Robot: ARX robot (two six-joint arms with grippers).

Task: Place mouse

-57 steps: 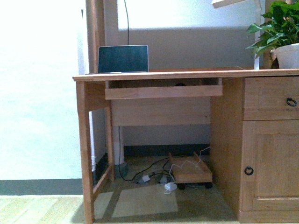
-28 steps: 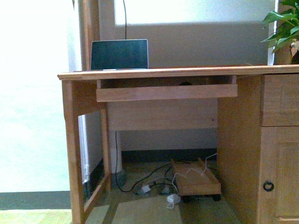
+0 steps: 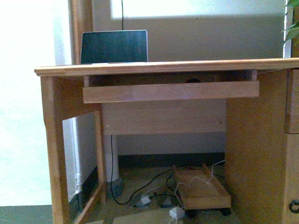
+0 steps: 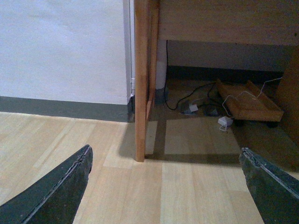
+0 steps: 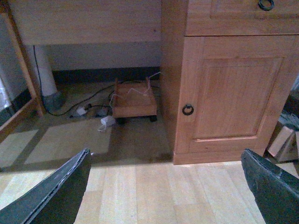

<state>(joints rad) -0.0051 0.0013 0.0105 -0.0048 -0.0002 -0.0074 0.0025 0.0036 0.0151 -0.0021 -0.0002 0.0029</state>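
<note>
1. The mouse cannot be made out for certain. A small dark domed shape [image 3: 191,80] shows just above the front rail of the pull-out tray [image 3: 170,91], right of centre in the upper part of the front view. It may be the mouse, or only a hole in the back panel.
2. The left gripper [image 4: 164,154] and right gripper [image 5: 166,154] both have their fingers spread wide with nothing between them. Both hang low over the floor, so neither carries the mouse.
3. The tray sits under the desk top [image 3: 163,66], and a laptop [image 3: 114,46] stands at the upper left.
4. Risks, as I judge them:
   - Arms rising from this low could strike the tray rail or the desk edge.
   - Reaching for the dark shape on a wrong guess would waste the move.
   - A sweep across the top could knock the laptop.
</note>
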